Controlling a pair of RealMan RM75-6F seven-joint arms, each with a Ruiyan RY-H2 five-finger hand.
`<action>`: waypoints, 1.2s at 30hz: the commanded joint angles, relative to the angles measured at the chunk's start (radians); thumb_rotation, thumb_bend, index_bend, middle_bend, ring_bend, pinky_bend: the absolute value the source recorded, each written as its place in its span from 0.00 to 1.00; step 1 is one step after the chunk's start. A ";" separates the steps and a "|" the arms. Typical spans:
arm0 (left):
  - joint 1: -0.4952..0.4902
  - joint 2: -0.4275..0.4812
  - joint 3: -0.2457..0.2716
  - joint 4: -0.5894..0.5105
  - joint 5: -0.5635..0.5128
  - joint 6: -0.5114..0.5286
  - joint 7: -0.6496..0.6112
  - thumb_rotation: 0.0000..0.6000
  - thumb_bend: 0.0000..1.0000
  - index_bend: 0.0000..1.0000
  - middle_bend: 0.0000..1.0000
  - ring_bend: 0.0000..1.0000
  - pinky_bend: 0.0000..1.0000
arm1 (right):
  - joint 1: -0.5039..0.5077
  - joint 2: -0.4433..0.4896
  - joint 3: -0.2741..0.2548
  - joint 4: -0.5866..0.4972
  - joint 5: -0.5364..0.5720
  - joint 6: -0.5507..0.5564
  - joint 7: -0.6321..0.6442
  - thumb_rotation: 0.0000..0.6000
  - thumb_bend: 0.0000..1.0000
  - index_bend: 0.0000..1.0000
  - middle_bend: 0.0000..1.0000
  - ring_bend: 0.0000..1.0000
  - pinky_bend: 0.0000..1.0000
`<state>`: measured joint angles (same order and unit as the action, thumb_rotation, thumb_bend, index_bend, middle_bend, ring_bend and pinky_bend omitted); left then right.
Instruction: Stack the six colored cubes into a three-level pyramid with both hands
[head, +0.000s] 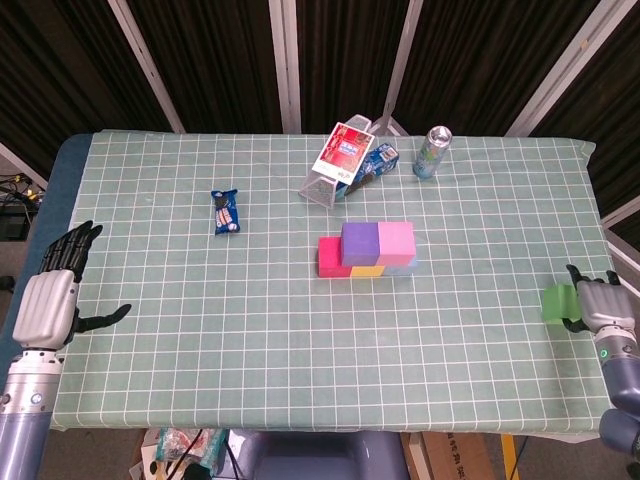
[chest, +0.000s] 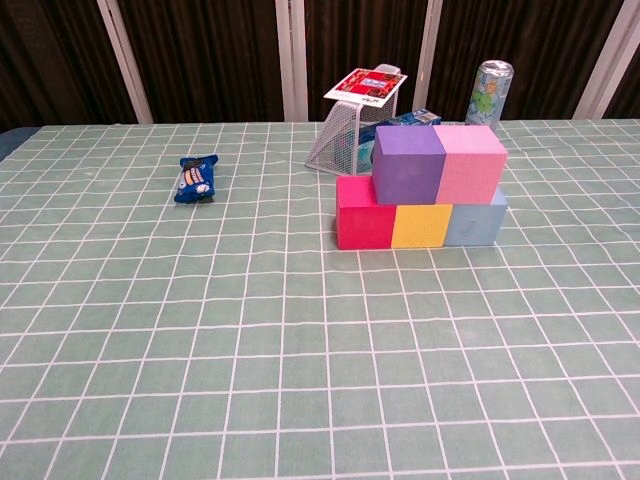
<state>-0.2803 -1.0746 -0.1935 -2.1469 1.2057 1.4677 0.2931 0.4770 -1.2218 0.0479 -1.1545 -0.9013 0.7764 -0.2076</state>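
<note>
Three cubes form a row mid-table: red (head: 329, 256), yellow (head: 366, 271) and light blue (head: 401, 268). On top of them sit a purple cube (head: 359, 240) and a pink cube (head: 396, 240). The chest view shows the same stack: red (chest: 364, 212), yellow (chest: 421, 224), light blue (chest: 474, 222), purple (chest: 408, 165), pink (chest: 470, 163). A green cube (head: 556, 302) is at the table's right edge, where my right hand (head: 600, 306) grips it with curled fingers. My left hand (head: 46, 300) hovers open off the table's left edge, fingers spread. Neither hand appears in the chest view.
A tipped wire basket with a red-and-white card (head: 338, 165) and a blue packet (head: 377, 164) lies behind the stack. A drink can (head: 432, 152) stands at the back right. A blue snack wrapper (head: 225, 211) lies at the left centre of the checked green cloth (head: 250, 320).
</note>
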 joint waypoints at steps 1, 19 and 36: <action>-0.001 -0.001 0.000 0.000 0.000 -0.001 0.001 1.00 0.11 0.00 0.00 0.00 0.01 | 0.001 0.022 0.016 -0.031 -0.018 0.015 0.011 1.00 0.32 0.07 0.40 0.28 0.00; -0.009 0.002 0.011 0.032 -0.012 -0.017 0.050 1.00 0.11 0.00 0.00 0.00 0.01 | 0.248 0.390 0.156 -0.610 0.209 0.071 -0.350 1.00 0.32 0.07 0.40 0.28 0.00; -0.023 -0.002 0.008 0.052 -0.070 -0.069 0.016 1.00 0.11 0.00 0.00 0.00 0.01 | 0.737 0.306 0.240 -0.749 0.944 0.296 -0.805 1.00 0.32 0.07 0.40 0.28 0.00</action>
<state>-0.3029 -1.0774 -0.1843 -2.0961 1.1371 1.4001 0.3114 1.1092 -0.8730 0.2521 -1.8933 -0.0972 1.0057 -0.9343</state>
